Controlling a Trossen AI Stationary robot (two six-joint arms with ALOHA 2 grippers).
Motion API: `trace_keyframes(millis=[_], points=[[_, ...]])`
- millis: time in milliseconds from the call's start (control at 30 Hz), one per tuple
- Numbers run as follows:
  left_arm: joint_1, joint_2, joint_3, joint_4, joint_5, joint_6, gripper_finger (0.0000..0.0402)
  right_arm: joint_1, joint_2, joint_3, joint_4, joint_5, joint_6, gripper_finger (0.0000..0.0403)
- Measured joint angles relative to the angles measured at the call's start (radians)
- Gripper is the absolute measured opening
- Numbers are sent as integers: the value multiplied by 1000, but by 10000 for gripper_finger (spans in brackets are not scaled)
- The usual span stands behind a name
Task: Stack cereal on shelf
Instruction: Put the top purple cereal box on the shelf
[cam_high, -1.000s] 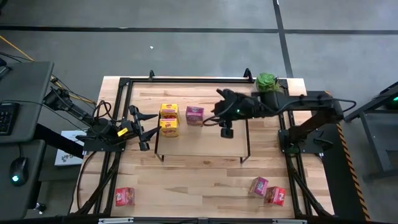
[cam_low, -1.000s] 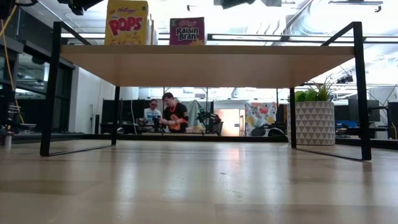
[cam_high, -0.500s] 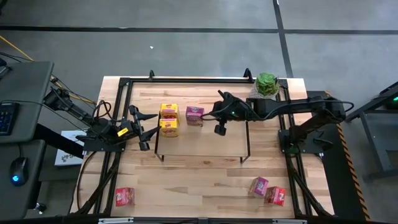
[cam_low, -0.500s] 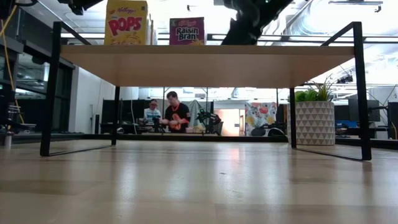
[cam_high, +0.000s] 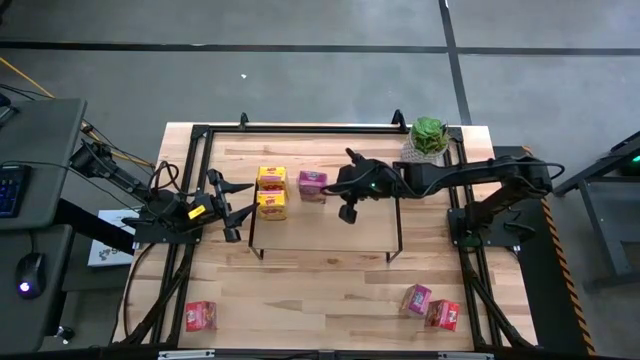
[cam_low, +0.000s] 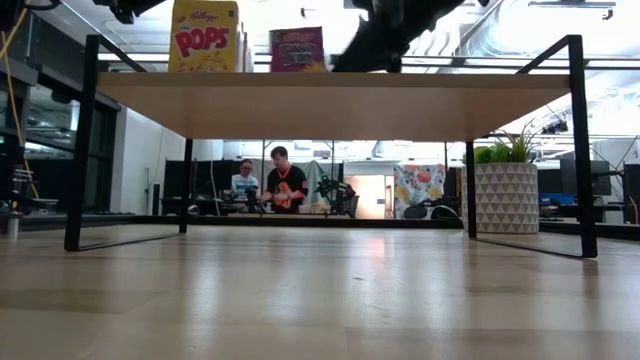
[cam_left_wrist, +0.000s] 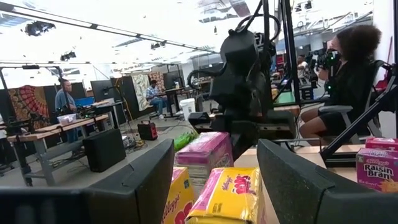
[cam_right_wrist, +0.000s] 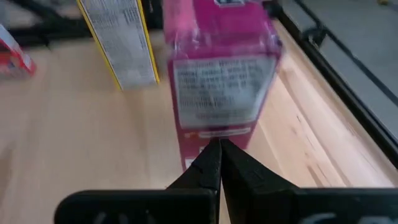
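On the shelf (cam_high: 330, 235), a low rack with a light wood top (cam_low: 330, 105), two yellow cereal boxes (cam_high: 272, 192) stand at the left end. A pink box (cam_high: 313, 185) stands beside them. My right gripper (cam_high: 337, 189) is shut, its tips at the pink box's (cam_right_wrist: 221, 68) right-facing side, low over the shelf top. My left gripper (cam_high: 240, 208) hangs open just off the shelf's left end and holds nothing. The yellow boxes (cam_left_wrist: 230, 193) show between its fingers, farther off. My right gripper touches the pink box's right-facing side near its bottom edge (cam_right_wrist: 214, 134) with the tips of its shut fingers (cam_right_wrist: 211, 162). It comes slanting down from the table's right. The box stands upright with its base on the shelf top.
A red box (cam_high: 200, 316) lies near the table's front left corner. A pink box (cam_high: 416, 298) and a red one (cam_high: 442, 314) lie at the front right. A potted plant (cam_high: 430, 135) stands at the back right. People sit in the room beyond the table.
My right gripper has come down toward the shelf top and moved toward the table's left, up to the pink box, tipping more downward on the way.
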Motion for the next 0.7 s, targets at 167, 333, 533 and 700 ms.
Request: trace_keyframes(millis=[167,333,533,700], points=[[0,0,0,3,4,0,220,-1,4,0,42,-17,-2,0],[0,0,0,3,4,5,220,-1,4,0,65,-17,-9,0],[0,0,0,2,4,0,220,-7,5,0,64,-5,-17,0],[0,0,0,2,5,0,220,-21,5,0,91,-5,-13,0]])
